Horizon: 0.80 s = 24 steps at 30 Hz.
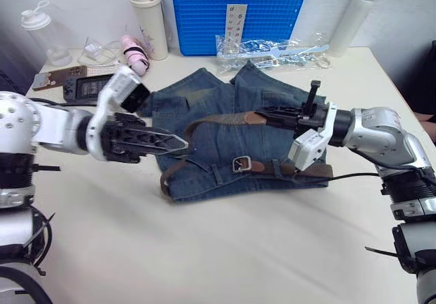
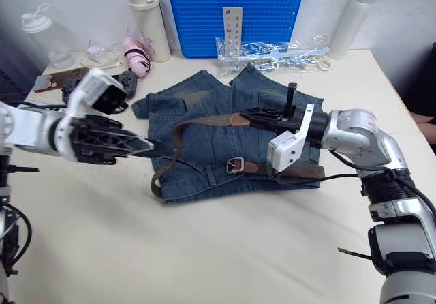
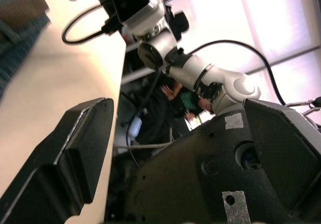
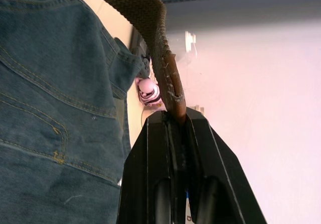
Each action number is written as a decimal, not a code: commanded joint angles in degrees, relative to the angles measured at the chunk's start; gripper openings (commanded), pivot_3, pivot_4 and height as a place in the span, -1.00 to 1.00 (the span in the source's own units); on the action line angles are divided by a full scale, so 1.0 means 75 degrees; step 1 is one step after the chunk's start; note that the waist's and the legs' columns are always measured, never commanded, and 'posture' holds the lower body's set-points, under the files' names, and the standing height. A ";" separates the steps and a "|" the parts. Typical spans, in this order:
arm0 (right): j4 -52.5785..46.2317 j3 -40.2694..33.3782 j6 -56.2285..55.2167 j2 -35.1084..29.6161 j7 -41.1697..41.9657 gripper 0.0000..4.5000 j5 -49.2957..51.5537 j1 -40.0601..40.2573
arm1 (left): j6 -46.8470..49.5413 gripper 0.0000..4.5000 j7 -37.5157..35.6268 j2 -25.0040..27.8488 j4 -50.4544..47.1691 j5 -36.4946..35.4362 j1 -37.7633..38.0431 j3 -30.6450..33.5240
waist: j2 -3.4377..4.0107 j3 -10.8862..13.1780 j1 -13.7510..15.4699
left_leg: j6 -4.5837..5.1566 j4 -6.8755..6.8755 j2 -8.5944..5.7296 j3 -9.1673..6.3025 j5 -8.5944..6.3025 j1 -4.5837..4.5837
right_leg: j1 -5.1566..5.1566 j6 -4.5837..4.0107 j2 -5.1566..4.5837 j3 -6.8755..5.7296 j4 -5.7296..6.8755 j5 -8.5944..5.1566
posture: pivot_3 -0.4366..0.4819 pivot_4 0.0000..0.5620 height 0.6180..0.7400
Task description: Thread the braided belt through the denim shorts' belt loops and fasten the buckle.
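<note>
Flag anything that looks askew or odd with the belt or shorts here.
The belt is not flat along the waistband: its tip end arches up off the shorts, pinched in the right gripper, while the buckle end lies along the waistband. The shorts are rumpled. Nothing looks spilled or damaged.

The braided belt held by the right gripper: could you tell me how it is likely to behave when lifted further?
Probably floppy: the braided belt already droops in a curve from the right gripper over the denim shorts. Its woven texture likely grips well. The buckle end would probably stay at the waistband, held by the belt loops.
</note>
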 commanded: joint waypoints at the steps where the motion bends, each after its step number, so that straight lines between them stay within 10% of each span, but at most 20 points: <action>1: -0.0463 -0.0023 0.0095 -0.0086 0.0086 -1.00 0.0412 -0.0142 | -0.0666 0.99 0.1446 -0.0230 0.0452 -0.1478 0.0097 -0.0244 | 0.0000 0.0000 -0.0017 | 0.0000 -0.0001 0.0002 -0.0002 0.0000 -0.0002 | -0.0002 0.0000 -0.0001 0.0000 -0.0002 0.0000 | -0.05 -0.47 0.17; 9: -0.1197 -0.0149 0.0756 -0.0245 0.0264 -1.00 0.0810 0.0193 | -0.0804 0.99 0.3449 -0.1603 0.1751 -0.1529 0.0716 0.0959 | 0.0000 0.0000 -0.0015 | 0.0000 0.0004 -0.0003 -0.0002 0.0000 0.0001 | -0.0009 0.0000 0.0003 -0.0007 0.0020 0.0000 | -0.05 -0.47 0.17; 24: -0.1927 -0.0294 0.1361 -0.0213 0.0204 -1.00 0.0795 0.0799 | -0.2184 0.88 0.7665 -0.5177 -0.0685 -0.1529 0.2466 0.4062 | -0.0007 -0.0005 0.0032 | 0.0000 0.0024 -0.0004 0.0002 0.0000 -0.0007 | 0.0006 0.0001 0.0001 -0.0015 -0.0001 0.0000 | -0.05 -0.47 0.17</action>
